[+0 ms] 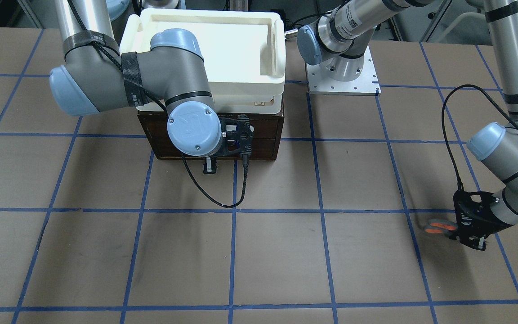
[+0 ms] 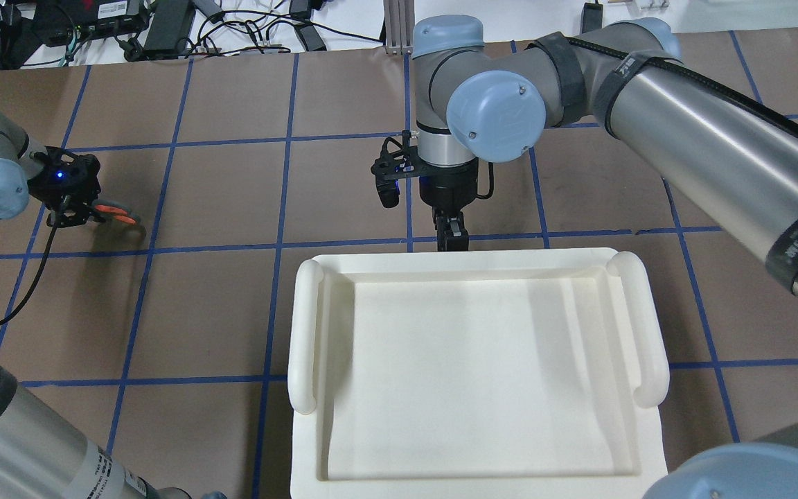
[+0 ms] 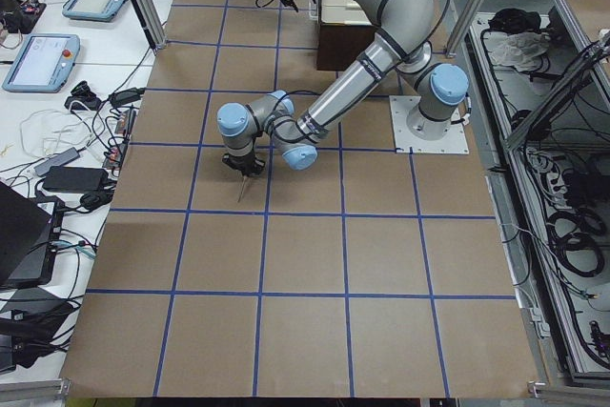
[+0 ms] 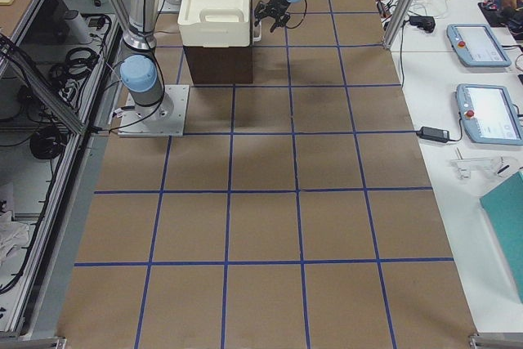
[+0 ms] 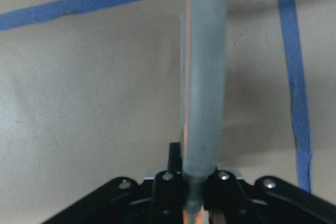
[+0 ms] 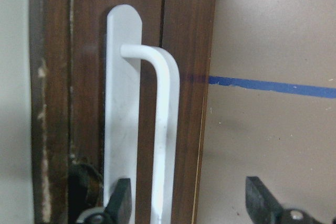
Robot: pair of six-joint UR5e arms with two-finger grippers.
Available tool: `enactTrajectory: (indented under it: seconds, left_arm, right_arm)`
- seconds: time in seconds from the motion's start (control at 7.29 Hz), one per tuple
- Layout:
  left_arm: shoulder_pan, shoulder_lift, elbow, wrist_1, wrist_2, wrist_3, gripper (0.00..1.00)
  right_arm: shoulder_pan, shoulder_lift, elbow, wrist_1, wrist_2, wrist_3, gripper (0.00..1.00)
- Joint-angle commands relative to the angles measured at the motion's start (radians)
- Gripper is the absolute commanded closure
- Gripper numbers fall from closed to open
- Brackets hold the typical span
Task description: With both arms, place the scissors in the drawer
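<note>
**A:** how far along is it?

**B:** Maybe halfway. Left gripper [image 2: 80,208] is pinching the scissors [image 2: 116,213] out toward the worktop's operator-side edge. Right gripper [image 6: 191,203] sits spread around the white handle [image 6: 164,129], and the drawer [image 1: 263,135] looks shut.

**A:** So opening and drop-in remain.

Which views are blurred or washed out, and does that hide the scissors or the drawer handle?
Left wrist view: scissors too close, soft but recognisable. Front-facing view: their orange loops smeared. Right wrist view: drawer handle fairly sharp. Overhead view: white bin bright, little surface detail.
</note>
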Motion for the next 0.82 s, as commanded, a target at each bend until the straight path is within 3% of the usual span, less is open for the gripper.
enactTrajectory:
  seconds: [0.0, 0.41, 0.69]
  left_arm:
    - [-0.02, 0.038, 0.001, -0.019, 0.001, 0.0, 1.0]
    - [-0.055, 0.114, 0.001, -0.102, -0.005, -0.014, 1.0]
    - [-0.067, 0.147, 0.001, -0.146, -0.009, -0.018, 1.0]
  right_arm:
    - [0.0, 0.001, 0.004, -0.001, 0.001, -0.004, 0.21]
    - [0.0, 0.004, 0.004, -0.013, 0.001, -0.004, 0.21]
    - [0.0, 0.004, 0.004, -0.026, 0.001, -0.029, 0.3]
